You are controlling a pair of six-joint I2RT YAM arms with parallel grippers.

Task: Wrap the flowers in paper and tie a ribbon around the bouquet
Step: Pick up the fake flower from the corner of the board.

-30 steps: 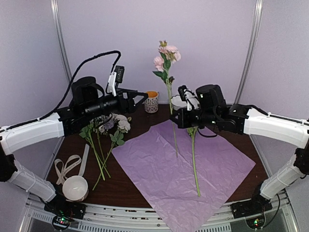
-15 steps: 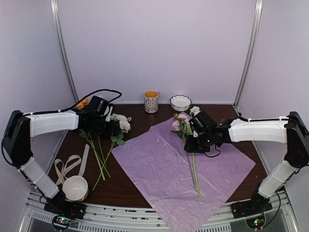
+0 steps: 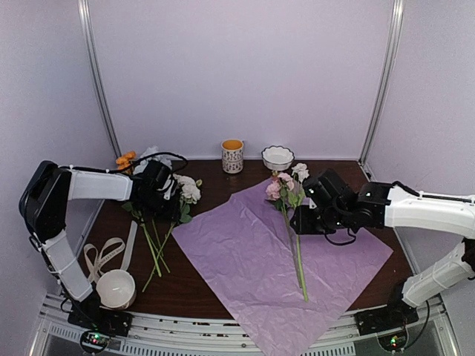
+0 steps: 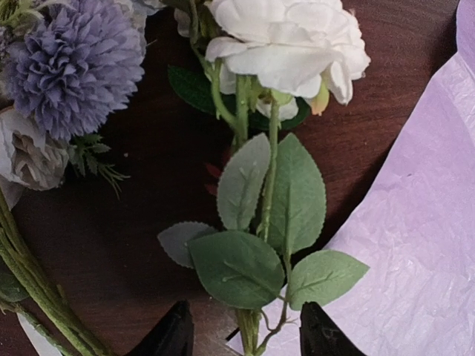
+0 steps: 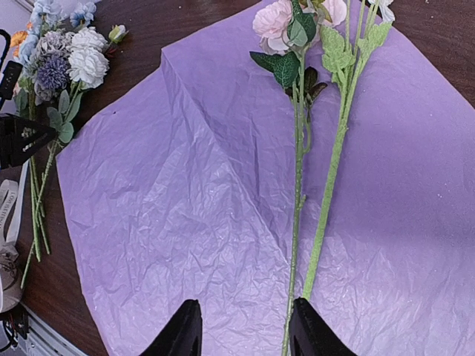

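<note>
The left fingers are standing parted on either side of the stem of the white rose, not yet pinching it. Its leaves are sitting just ahead of the tips and the bloom farther ahead, while the other unwrapped flowers are lying off to one side on the worktop. Closing this low, they are risking catching a leaf stalk along with the stem, or dragging up the neighbouring stems lying near one fingertip. The edge of the paper is sitting just beside the other fingertip, so a loose closing is liable to be snagging the sheet and shifting the pink flower and the paler-stemmed flower lying on it. The right fingers are hanging open and empty over that paper, both flowers stretching out ahead of them; dropping here is risking creasing the thin sheet or rolling the stems apart.
</note>
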